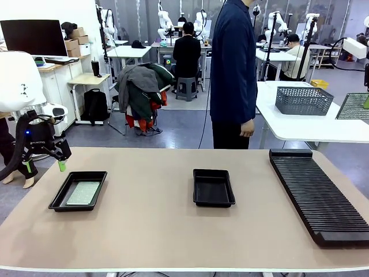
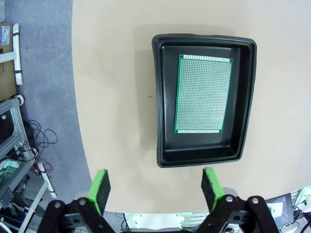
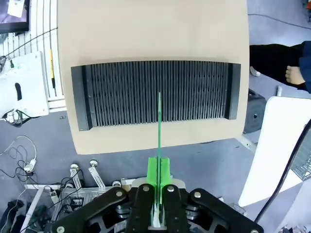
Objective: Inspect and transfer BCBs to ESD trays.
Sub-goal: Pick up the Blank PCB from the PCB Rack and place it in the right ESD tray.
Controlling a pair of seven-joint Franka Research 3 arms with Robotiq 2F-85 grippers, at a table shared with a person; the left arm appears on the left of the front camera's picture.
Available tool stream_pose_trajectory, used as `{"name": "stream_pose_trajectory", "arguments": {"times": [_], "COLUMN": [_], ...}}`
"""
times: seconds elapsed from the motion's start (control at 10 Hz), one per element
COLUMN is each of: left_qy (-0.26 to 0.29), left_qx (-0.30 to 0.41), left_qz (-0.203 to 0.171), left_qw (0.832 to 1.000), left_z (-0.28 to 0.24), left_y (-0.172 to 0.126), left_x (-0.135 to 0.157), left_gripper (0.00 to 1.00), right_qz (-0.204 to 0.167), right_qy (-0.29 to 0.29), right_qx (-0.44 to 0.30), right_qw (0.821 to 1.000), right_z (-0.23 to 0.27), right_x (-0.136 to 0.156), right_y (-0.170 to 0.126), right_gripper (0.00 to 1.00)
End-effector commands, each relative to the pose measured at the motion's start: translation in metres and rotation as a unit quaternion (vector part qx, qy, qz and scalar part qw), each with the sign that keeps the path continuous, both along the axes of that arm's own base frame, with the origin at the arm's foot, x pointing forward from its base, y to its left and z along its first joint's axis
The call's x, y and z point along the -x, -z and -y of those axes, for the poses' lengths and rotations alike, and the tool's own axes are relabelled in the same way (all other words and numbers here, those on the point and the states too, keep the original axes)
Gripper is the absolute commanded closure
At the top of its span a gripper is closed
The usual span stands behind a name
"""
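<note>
Claws: left claw (image 2: 155, 187) hung wide open near a tray (image 2: 163, 97) holding a BCB (image 2: 203, 94), right claw (image 3: 159, 170) pinched a second BCB (image 3: 159, 121) edge-on above the rack (image 3: 121, 92).

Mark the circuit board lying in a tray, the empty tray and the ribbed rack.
Circuit board (image 2: 203, 93), left wrist view, centre of its face.
Empty tray (image 1: 213, 188), front view, its bare floor.
Ribbed rack (image 1: 314, 193), front view, middle of its ribs.
</note>
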State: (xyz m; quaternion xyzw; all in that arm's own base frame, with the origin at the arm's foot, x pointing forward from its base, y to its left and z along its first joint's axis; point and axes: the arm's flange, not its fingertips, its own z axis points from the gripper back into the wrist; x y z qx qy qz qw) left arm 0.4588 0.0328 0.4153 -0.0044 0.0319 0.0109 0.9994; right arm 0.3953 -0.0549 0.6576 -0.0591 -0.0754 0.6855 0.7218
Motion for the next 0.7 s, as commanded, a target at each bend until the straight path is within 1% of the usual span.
{"name": "stream_pose_trajectory", "arguments": {"times": [0.0,0.1,0.2,0.3,0.6], "left_qy": [0.001,0.001,0.001,0.001,0.001], "left_qx": [0.000,0.000,0.000,0.000,0.000], "left_qz": [0.000,0.000,0.000,0.000,0.000], "left_qw": [1.000,1.000,1.000,1.000,1.000], "left_z": [0.0007,0.0007,0.0007,0.0007,0.0007], "left_y": [-0.0006,-0.0006,-0.0006,-0.0006,-0.0006], "left_x": [0.0010,0.0010,0.0010,0.0010,0.0010], "left_gripper": [0.00,0.00,0.00,0.00,0.00], "right_qz": [-0.005,-0.003,0.006,0.002,0.002], "right_qy": [0.010,0.009,0.016,-0.002,-0.002], "right_qx": [-0.007,-0.007,-0.009,-0.001,-0.001], "right_qw": [1.000,1.000,1.000,1.000,1.000], "right_z": [-0.0050,-0.0059,-0.0025,-0.0031,-0.0031], "right_x": [0.0008,0.0022,0.0063,-0.0001,-0.0001], "right_y": [-0.0030,-0.0045,-0.0047,-0.0026,-0.0026], "right_gripper": [1.00,1.00,1.00,1.00,1.00]}}
